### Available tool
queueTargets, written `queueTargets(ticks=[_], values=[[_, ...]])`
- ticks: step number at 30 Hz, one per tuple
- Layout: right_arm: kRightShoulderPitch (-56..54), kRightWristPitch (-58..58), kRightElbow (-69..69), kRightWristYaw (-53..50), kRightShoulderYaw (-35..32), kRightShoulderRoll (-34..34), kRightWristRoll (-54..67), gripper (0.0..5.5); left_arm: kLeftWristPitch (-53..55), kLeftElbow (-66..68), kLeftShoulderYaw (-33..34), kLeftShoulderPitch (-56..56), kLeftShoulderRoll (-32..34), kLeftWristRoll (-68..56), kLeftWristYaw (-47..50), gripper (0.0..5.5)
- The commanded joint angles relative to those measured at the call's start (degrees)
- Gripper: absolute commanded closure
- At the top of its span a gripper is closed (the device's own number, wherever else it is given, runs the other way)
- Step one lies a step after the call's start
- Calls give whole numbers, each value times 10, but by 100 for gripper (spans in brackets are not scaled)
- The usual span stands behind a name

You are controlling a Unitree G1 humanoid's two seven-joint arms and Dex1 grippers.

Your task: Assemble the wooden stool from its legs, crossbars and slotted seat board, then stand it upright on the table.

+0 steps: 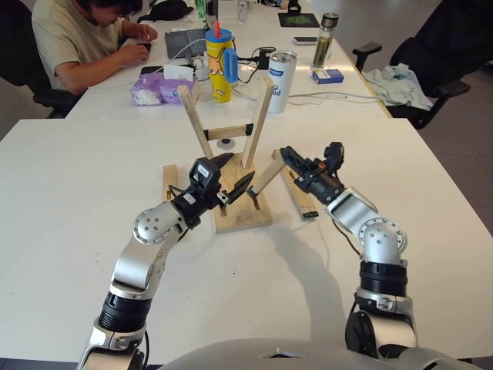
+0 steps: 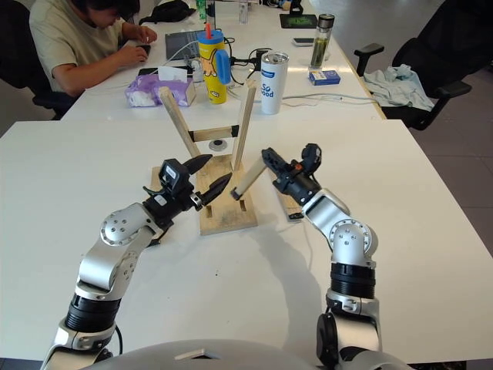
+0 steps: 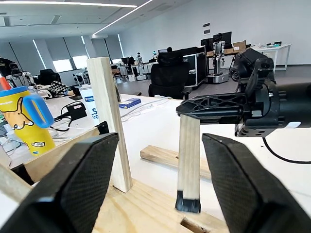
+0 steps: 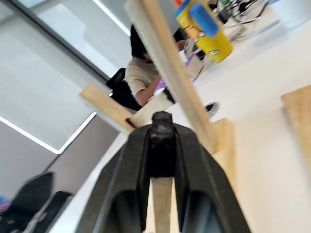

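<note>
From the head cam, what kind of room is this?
Probably an open-plan office or lab: long white tables, a black office chair, and a laptop on the next table.

Crossbar beyond the spread fingers of the left gripper
The right gripper pinches the crossbar's top; its black-capped lower end hangs above the seat board near a slot. A leg stands just inside one finger.
</note>
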Motion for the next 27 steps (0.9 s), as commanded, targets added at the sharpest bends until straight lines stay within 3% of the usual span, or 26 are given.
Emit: queueTargets(ticks=[1, 5, 16, 22, 27], values=[[-49, -91, 70, 27, -4, -25, -76, 504, -1, 17, 6, -7, -7, -3, 6, 233], [-73, -193, 159, 60, 16, -33, -163, 504, -6, 29, -2, -11, -15, -2, 7, 233], [-106, -313, 295, 95, 32, -17, -261, 504, -21, 45, -24, -16, -10, 21, -3, 233], [-115, -314, 325, 79, 49, -11, -300, 504, -18, 45, -20, -19, -10, 22, -1, 233], [-65, -298, 324, 64, 111, -7, -371, 504, -16, 42, -16, -12, -10, 23, 6, 233]])
